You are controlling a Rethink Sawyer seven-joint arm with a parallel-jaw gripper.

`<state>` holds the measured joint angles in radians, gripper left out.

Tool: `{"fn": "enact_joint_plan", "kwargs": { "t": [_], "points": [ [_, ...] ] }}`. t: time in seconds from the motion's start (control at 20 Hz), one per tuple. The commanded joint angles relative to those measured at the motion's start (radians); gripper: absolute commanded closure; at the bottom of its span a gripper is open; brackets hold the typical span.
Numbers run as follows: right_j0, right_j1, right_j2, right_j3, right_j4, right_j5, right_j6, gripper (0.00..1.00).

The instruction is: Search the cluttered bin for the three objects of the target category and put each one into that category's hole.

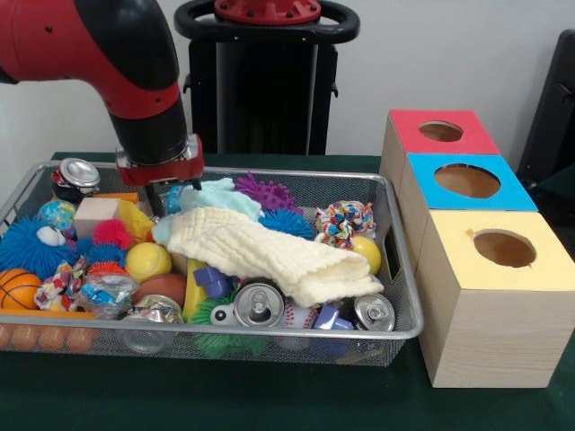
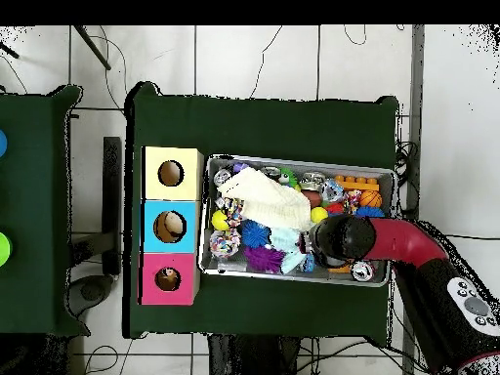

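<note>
Cream-coloured waffle cloth [image 1: 269, 251] is lying folded across the middle of the wire mesh bin [image 1: 406, 310], covering part of the clutter beneath it. The gripper [image 1: 162, 184] is hanging over the bin's far side, toward ten o'clock from the cloth in the front view, just above a pale blue cloth [image 1: 216, 196] and beside a wooden block [image 1: 94, 215]. Its fingers are dark and spread wide apart; nothing appears to be hanging from them.

Which category is being sought is not shown. Candidates are showing plainly: three drink cans along the near rim, including one with its top facing up [image 1: 259, 305] and another at five o'clock from the cloth [image 1: 373, 312], plus a fourth can [image 1: 76, 175] at the far corner beside the arm. Yellow balls [image 1: 148, 260], spiky purple and blue balls [image 1: 267, 193] and a knotted rope toy [image 1: 344, 220] are also lying about.

Three wooden boxes are standing just beside the bin, topped red [image 1: 440, 132], blue [image 1: 467, 181] and yellow [image 1: 503, 249], each with a round hole.

Judging from this, the search is only beginning. Doing it well means descending straight onto one clearly exposed item, avoiding snagging either cloth, and lifting high enough to clear the mesh rim before carrying toward the boxes.
</note>
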<state>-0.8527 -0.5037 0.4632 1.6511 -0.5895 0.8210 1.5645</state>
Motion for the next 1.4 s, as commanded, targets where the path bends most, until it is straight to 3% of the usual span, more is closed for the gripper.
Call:
{"fn": "enact_joint_plan", "kwargs": {
  "t": [0.05,1.0,1.4],
  "points": [
    [-0.017,-0.029,0.086,-0.15,0.001,0.126,-0.253,0.0],
    [-0.1,0.109,0.134,-0.323,-0.076,0.158,-0.424,0.0],
    [-0.116,0.13,0.137,-0.333,-0.085,0.129,-0.464,0.0]
  ]
}}
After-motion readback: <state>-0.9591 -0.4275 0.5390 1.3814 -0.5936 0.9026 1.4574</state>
